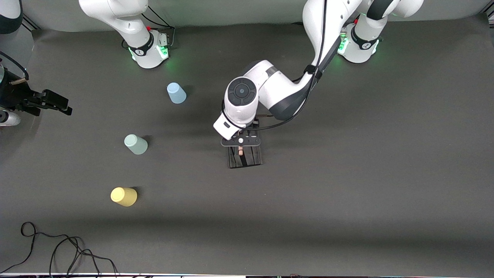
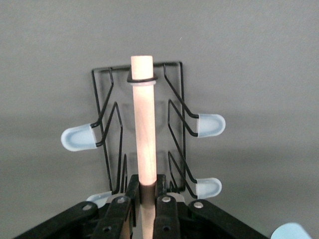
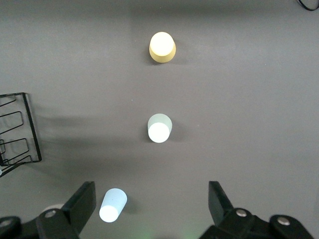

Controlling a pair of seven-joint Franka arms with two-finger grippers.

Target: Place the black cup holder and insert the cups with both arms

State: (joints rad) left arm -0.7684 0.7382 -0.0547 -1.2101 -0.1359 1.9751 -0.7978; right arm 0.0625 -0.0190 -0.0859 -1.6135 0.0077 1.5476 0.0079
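Observation:
My left gripper [image 1: 240, 148] is shut on the light-wood handle [image 2: 143, 124] of the black cup holder [image 1: 245, 157] at the table's middle. It holds the holder upright; I cannot tell whether the holder touches the table. Its pale-tipped pegs [image 2: 211, 124] stick out sideways. Three cups stand apart toward the right arm's end: light blue [image 1: 176, 93] farthest from the front camera, mint green [image 1: 136, 144], and yellow [image 1: 124, 196] nearest. My right gripper [image 1: 63, 107] hangs high over that end, open and empty. In the right wrist view [image 3: 151, 194] the light blue cup [image 3: 113, 205] lies below it.
The right wrist view also shows the mint cup [image 3: 159, 128], the yellow cup [image 3: 162, 47] and a corner of the holder [image 3: 17, 129]. A loose black cable [image 1: 58, 251] lies at the table's near edge, toward the right arm's end. The arm bases [image 1: 148, 50] stand along the top.

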